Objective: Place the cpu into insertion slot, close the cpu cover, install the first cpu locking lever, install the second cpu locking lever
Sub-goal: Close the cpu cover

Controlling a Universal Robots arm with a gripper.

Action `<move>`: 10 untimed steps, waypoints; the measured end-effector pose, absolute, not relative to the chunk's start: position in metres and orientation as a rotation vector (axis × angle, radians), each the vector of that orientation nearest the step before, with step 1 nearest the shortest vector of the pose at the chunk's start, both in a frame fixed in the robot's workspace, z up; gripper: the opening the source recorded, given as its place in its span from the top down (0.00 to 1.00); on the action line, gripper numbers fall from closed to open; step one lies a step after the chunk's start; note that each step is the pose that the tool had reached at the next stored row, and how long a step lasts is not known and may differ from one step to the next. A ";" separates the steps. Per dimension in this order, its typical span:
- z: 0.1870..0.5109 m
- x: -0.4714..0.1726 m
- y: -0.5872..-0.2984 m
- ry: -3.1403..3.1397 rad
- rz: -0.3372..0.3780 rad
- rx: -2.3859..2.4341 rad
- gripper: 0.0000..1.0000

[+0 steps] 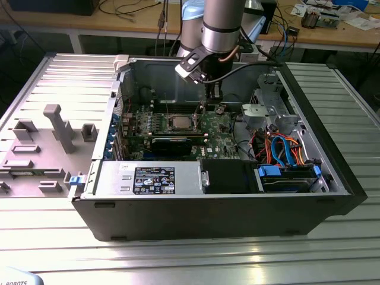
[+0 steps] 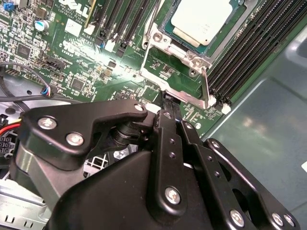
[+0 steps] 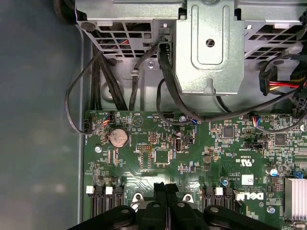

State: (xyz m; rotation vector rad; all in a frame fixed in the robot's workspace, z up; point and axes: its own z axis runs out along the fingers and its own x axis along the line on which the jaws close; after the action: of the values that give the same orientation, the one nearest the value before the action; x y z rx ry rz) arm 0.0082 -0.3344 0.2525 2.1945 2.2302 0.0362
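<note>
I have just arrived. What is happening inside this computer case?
A robot arm reaches into the open computer case. The cpu lies in its socket on the motherboard. The cpu cover stands raised beside it, not yet closed. The gripper, fingers together, is at the cover's free edge; whether it pinches that edge, I cannot tell.

Matt grey metal cpu (image 2: pixel 204 21) (shiny metal cpu cover (image 2: pixel 158 80)).

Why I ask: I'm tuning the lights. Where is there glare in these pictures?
Exterior view: strong glare on the ribbed table in front of the case. Second wrist view: a hot spot on the motherboard; the cpu is readable. First wrist view: even, soft light.
</note>
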 end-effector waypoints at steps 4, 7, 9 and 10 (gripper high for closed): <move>0.253 0.008 -0.334 2.230 0.036 2.194 0.88; 0.253 0.007 -0.334 2.230 0.036 2.195 0.88; 0.253 0.007 -0.334 2.230 0.036 2.194 0.88; 0.253 0.006 -0.334 2.230 0.036 2.194 0.88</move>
State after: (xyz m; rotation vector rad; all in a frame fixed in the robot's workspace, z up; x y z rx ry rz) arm 0.0063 -0.3344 0.2525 2.1945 2.2302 0.0362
